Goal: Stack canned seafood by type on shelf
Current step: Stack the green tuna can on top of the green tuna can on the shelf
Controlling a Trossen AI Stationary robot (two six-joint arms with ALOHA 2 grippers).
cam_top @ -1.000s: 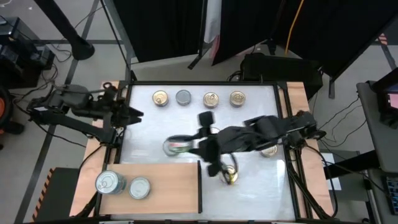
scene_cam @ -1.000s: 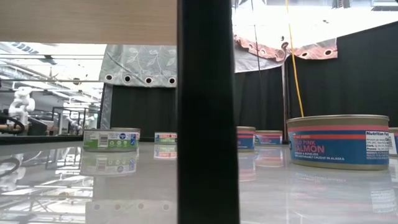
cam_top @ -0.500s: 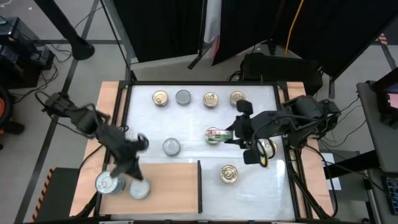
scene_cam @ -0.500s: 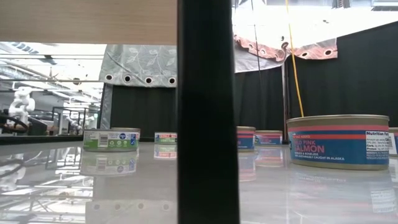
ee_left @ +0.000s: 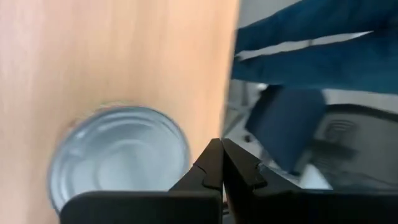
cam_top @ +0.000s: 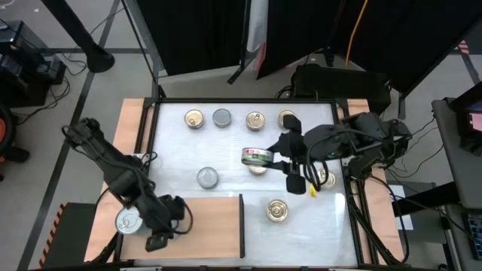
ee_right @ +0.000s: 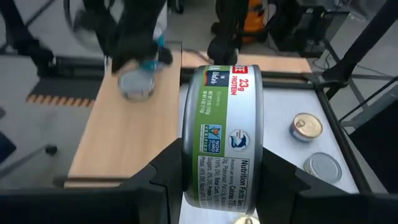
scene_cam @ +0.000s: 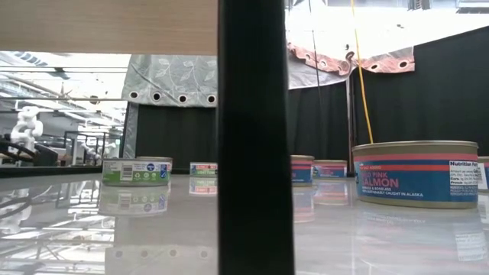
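My right gripper is shut on a green-labelled tin above the middle of the white table. My left gripper hangs over the wooden board at the near left. Its fingers are shut beside a silver tin lying flat on the board, with a small gap between them. Another silver tin lies flat on the board's left end. A row of tins stands along the far side. My right gripper pinches the green-labelled tin between its two fingers, one on each flat face, by the rims. The fingers come level from the table's right. The tin stands on edge, its label wall toward the wrist camera, lifted clear of the table.
A silver tin lies left of centre and a gold one at the near right. Another gold tin is partly under my right arm. A dark post blocks the middle of the low view, beside a salmon tin.
My left gripper has swung from the table's left edge toward the near edge and now hangs over the board, covering one of its two silver tins. My right gripper has carried the green-labelled tin from beside the silver tin toward the right and far side.
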